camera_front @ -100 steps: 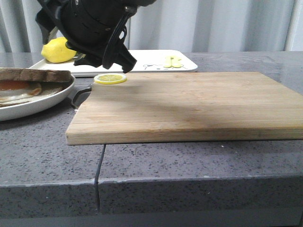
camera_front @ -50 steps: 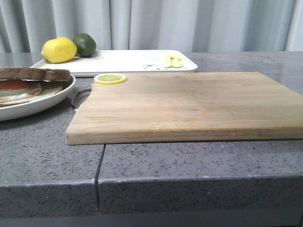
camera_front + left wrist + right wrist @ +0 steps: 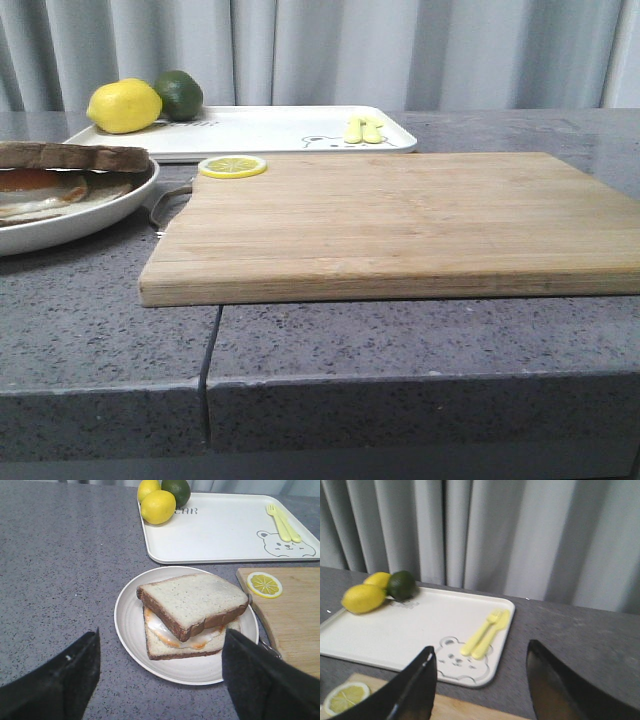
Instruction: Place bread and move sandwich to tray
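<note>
Left hand (image 3: 160,680) still up, agape, empty

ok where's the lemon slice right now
In the front view the lemon slice lies flat on the far-left corner of the cutting board, between the white plate and the tray.

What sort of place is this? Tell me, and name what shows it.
Probably a kitchen counter set up for food preparation: a grey speckled stone worktop, a tan wooden cutting board with a thin yellow lemon slice on it, and an egg sandwich on a round white plate. Grey curtains hang behind.
</note>
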